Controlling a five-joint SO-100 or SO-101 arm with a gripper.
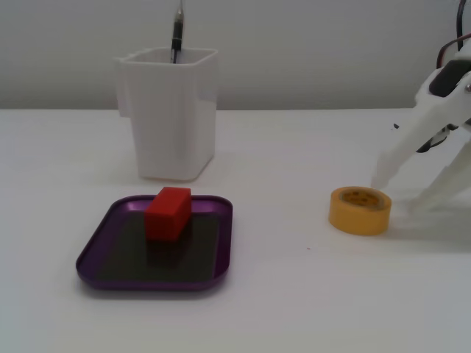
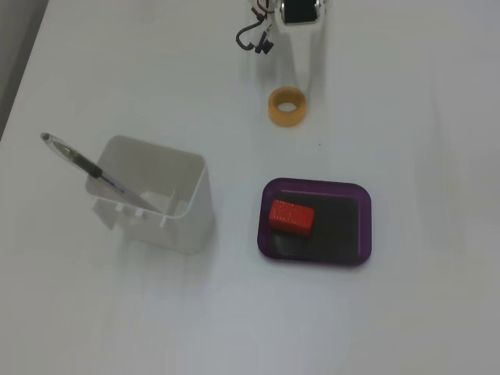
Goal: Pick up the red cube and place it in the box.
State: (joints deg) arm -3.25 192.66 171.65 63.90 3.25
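A white counter [image 1: 309, 294] carries four things, described here by their place relative to the box [image 1: 96, 250], a shallow purple tray with a raised rim and dark floor. The red cube [image 1: 168, 213] already lies inside the box, flat on the dark floor, toward the far rim in the low fixed view; in the fixed view from above it sits in the left half of the box [image 2: 363, 226], close to the left rim but inside it. Behind the box in the low view stands a tall white square cup [image 1: 173, 110] with a pen [image 1: 177, 33] leaning in it. Well to the right of the box in that view lies a yellow tape roll [image 1: 359, 210], flat on the counter.

The tool [image 1: 401, 195] is far from the box, just beside the tape roll, its two white fingers spread wide and pointing down at the counter, holding nothing. From above only the gripper's top [image 2: 301, 12] and some cables show clearly.

Judging from this, the placing looks done, so the main risk is disturbance. A fingertip sweeping low could catch the tape roll and push it. A return toward the box could knock the cube over the low rim, or shove the light tray across the smooth counter
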